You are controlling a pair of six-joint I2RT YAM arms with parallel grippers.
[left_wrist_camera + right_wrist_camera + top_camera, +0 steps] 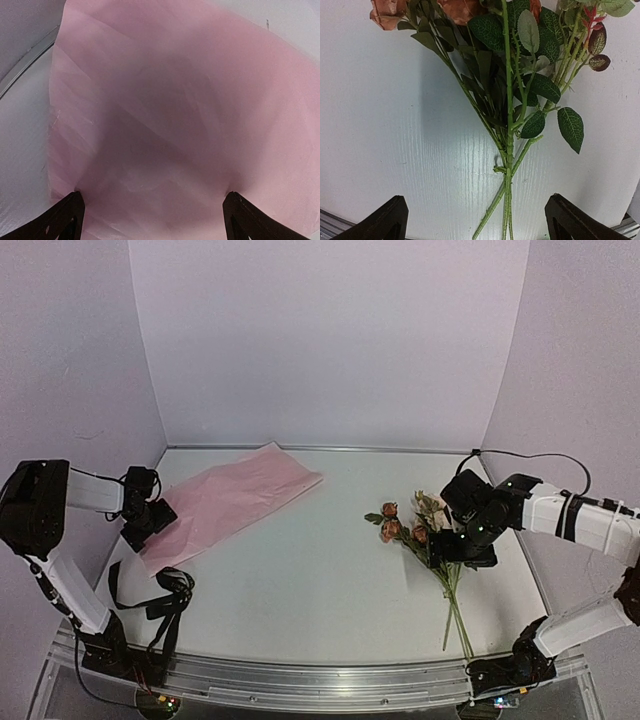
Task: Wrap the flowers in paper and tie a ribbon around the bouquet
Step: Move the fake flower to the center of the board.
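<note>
You're hovering L gripper (152,202) over the paper (175,100), jaws sitting wide apart; R gripper (475,205) is hanging over the flowers (509,125) at stem end, jaws likewise apart.

No readable text, paper (235,502) plain, flowers (509,100) unlabelled, no numbers or signs legible

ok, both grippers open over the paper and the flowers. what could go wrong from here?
1. The left gripper hangs over thin, crinkled paper lying on the table. Pinching may tear or bunch it.
2. The flowers are several loose thin stems under the right gripper. Closing may catch only some and split the bunch.
</note>
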